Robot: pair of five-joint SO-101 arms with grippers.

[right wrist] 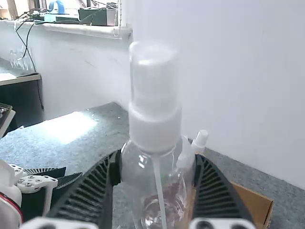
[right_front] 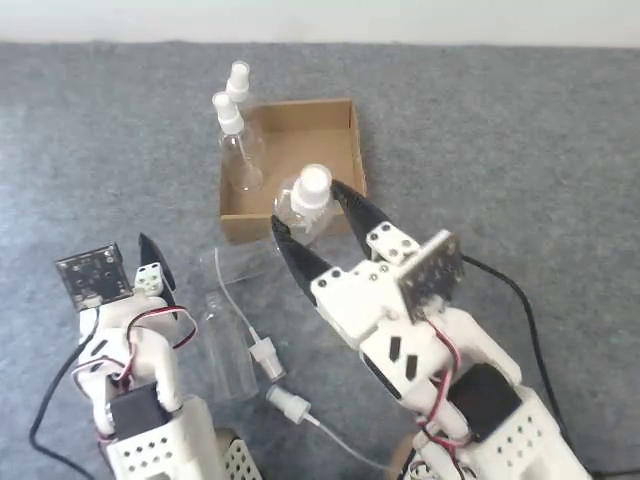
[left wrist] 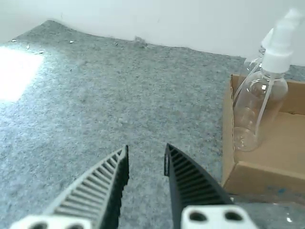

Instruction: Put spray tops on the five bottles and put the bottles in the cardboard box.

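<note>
High view: the right arm's jaws grasp an upright capped bottle (right_front: 312,188) over the lower rim of the cardboard box (right_front: 300,125); the left arm's jaws gape empty, lower left.

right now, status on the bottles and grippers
Right gripper shut on capped bottle at box front edge. Left gripper open, empty. Two capped bottles in box; two uncapped on carpet. Nothing blocking.

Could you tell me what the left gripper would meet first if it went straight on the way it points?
Probably only the grey carpet: the left gripper aims past the cardboard box, which sits off to one side, though depth is unclear.
</note>
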